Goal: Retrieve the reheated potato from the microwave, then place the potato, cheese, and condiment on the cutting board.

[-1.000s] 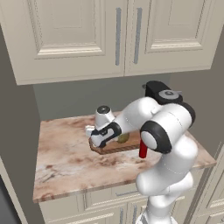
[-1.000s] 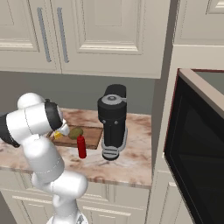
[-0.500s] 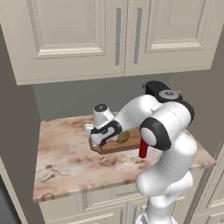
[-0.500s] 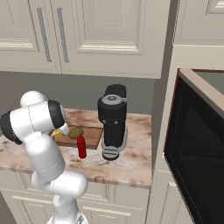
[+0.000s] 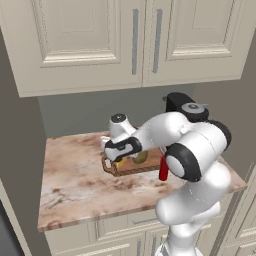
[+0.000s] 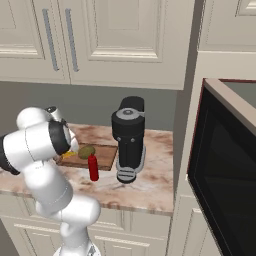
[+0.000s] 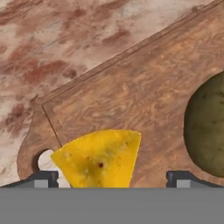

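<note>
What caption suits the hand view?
Cheese and potato resting on the cutting board, seen from the end effector.

Potato (image 7: 206, 127) cut off by hand view's right edge; cheese (image 7: 99, 158) partly covering cutting board (image 7: 144, 87) handle hole.

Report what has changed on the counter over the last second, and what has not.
The arm has shifted slightly up and away from the handle end of the cutting board. The tool hangs open over the cheese, which lies on the board near the handle hole, not gripped. The potato stays on the board, the condiment stays standing on the counter off the board, and the coffee machine is unmoved.
</note>
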